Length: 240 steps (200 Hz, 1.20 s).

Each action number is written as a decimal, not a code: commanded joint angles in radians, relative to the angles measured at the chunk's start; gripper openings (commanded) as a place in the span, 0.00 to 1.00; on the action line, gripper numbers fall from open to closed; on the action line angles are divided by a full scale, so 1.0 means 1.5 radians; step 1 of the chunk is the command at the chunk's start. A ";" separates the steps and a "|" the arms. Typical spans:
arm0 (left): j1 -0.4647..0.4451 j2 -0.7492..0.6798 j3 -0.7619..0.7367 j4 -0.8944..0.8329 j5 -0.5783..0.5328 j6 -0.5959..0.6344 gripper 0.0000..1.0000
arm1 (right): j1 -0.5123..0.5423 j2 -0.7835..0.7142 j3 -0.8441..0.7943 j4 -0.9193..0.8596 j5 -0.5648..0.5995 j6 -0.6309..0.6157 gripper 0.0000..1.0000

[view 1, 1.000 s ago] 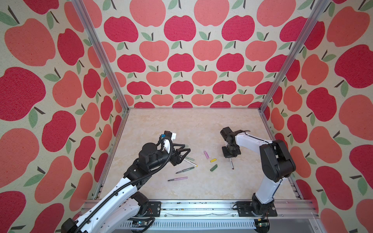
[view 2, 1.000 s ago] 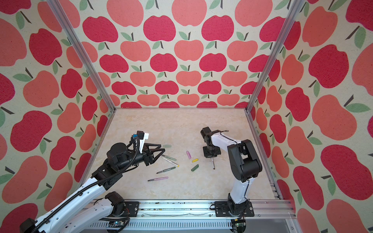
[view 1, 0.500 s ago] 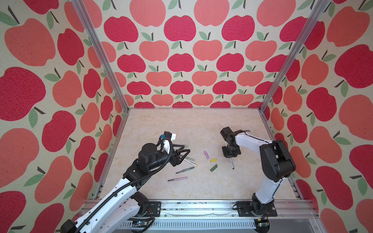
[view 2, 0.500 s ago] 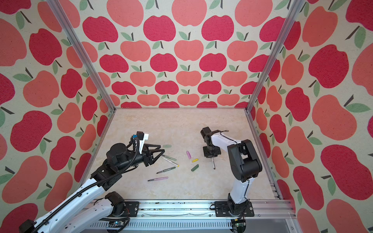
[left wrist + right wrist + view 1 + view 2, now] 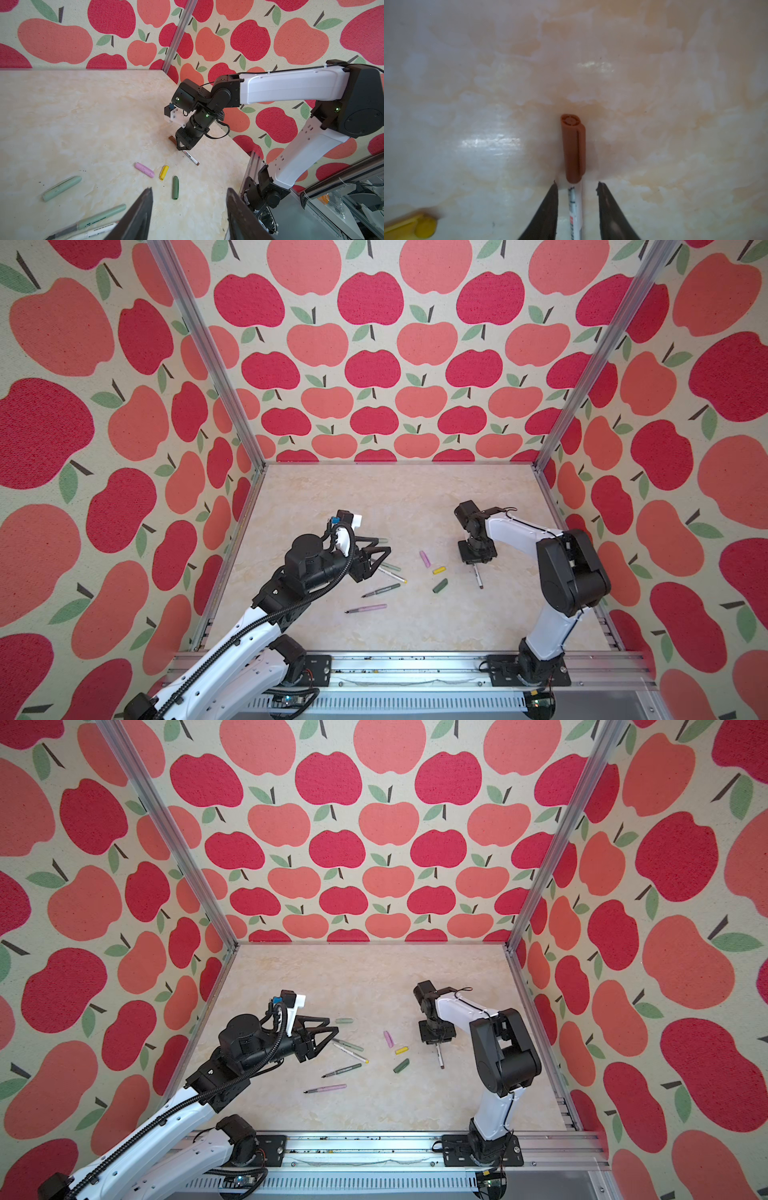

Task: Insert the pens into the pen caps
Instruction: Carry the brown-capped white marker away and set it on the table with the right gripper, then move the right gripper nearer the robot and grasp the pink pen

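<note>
My right gripper (image 5: 576, 183) points down at the table, open astride a white pen (image 5: 575, 207) that wears the brown cap (image 5: 573, 149); both fingers stand clear of the barrel. In both top views this pen (image 5: 478, 577) sticks out below the right gripper (image 5: 475, 563). My left gripper (image 5: 383, 544) hovers open and empty above the pale green pen (image 5: 390, 567) and the white-and-yellow pen (image 5: 392, 574), beside the pale green cap (image 5: 344, 1020). The dark green pen (image 5: 381, 590) and pink pen (image 5: 368, 608) lie nearer the front. Pink cap (image 5: 424, 558), yellow cap (image 5: 439, 570) and dark green cap (image 5: 440, 585) lie mid-table.
Apple-patterned walls with metal corner posts (image 5: 575, 377) enclose the marble-look table (image 5: 395, 497) on three sides. A metal rail (image 5: 415, 664) carrying both arm bases runs along the front edge. The right arm's elbow (image 5: 571, 568) stands close to the right wall.
The right gripper's jaws have parted from the capped pen, which lies on the table. Both arms have hardly moved.
</note>
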<state>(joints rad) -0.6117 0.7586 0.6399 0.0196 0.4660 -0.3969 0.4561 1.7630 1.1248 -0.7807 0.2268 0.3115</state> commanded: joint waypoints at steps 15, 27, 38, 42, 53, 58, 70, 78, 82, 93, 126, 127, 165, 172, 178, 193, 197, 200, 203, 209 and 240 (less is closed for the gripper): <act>0.007 -0.016 0.020 -0.013 -0.037 0.005 0.65 | 0.011 -0.133 0.051 -0.031 -0.015 -0.007 0.45; 0.007 -0.021 0.014 -0.011 -0.055 0.003 0.66 | 0.026 -0.171 0.060 -0.033 -0.034 -0.014 0.48; 0.008 -0.029 0.009 -0.014 -0.074 -0.001 0.70 | 0.043 -0.202 0.064 -0.030 -0.061 -0.019 0.50; 0.008 -0.032 0.007 -0.015 -0.080 -0.003 0.71 | 0.049 -0.213 0.065 -0.028 -0.074 -0.021 0.51; 0.009 -0.044 0.003 -0.029 -0.096 -0.010 0.73 | 0.066 -0.240 0.062 -0.017 -0.110 -0.025 0.53; 0.010 -0.049 0.001 -0.034 -0.103 -0.015 0.76 | 0.076 -0.252 0.060 -0.008 -0.127 -0.028 0.54; 0.011 -0.066 -0.007 -0.046 -0.119 -0.031 0.81 | 0.101 -0.271 0.056 0.010 -0.157 -0.030 0.55; 0.013 -0.078 -0.013 -0.054 -0.128 -0.043 0.84 | 0.119 -0.279 0.053 0.025 -0.178 -0.027 0.55; 0.014 -0.082 -0.015 -0.059 -0.133 -0.050 0.85 | 0.129 -0.280 0.052 0.033 -0.193 -0.028 0.55; 0.020 -0.098 -0.023 -0.074 -0.144 -0.071 0.89 | 0.158 -0.278 0.052 0.051 -0.211 -0.027 0.55; 0.059 -0.122 -0.030 -0.156 -0.175 -0.129 0.97 | 0.250 -0.219 0.050 0.117 -0.210 -0.028 0.52; 0.061 -0.122 -0.029 -0.160 -0.175 -0.130 0.97 | 0.252 -0.215 0.051 0.118 -0.210 -0.028 0.52; 0.147 -0.123 -0.031 -0.259 -0.162 -0.213 0.98 | 0.327 -0.070 0.118 0.131 -0.197 -0.042 0.49; 0.161 -0.123 -0.030 -0.282 -0.165 -0.230 0.98 | 0.340 -0.045 0.137 0.127 -0.196 -0.053 0.48; 0.173 -0.122 -0.030 -0.303 -0.166 -0.243 0.98 | 0.353 -0.026 0.152 0.122 -0.195 -0.066 0.48; 0.199 -0.123 -0.031 -0.349 -0.167 -0.269 0.98 | 0.385 0.018 0.186 0.107 -0.202 -0.107 0.47; 0.205 -0.123 -0.033 -0.358 -0.166 -0.276 0.98 | 0.392 0.028 0.194 0.103 -0.205 -0.118 0.47; 0.209 -0.126 -0.035 -0.365 -0.165 -0.282 0.98 | 0.396 0.036 0.199 0.099 -0.207 -0.126 0.47; 0.214 -0.127 -0.037 -0.369 -0.164 -0.286 0.98 | 0.401 0.043 0.204 0.095 -0.210 -0.134 0.47; 0.222 -0.133 -0.042 -0.377 -0.163 -0.295 0.98 | 0.410 0.058 0.215 0.086 -0.218 -0.153 0.47; 0.249 -0.203 -0.053 -0.430 -0.196 -0.328 0.98 | 0.451 0.099 0.221 0.096 -0.260 -0.211 0.46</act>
<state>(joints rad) -0.2638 0.5312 0.5678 -0.5030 0.2237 -0.8207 1.0969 1.8740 1.4326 -0.6102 -0.1009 0.1078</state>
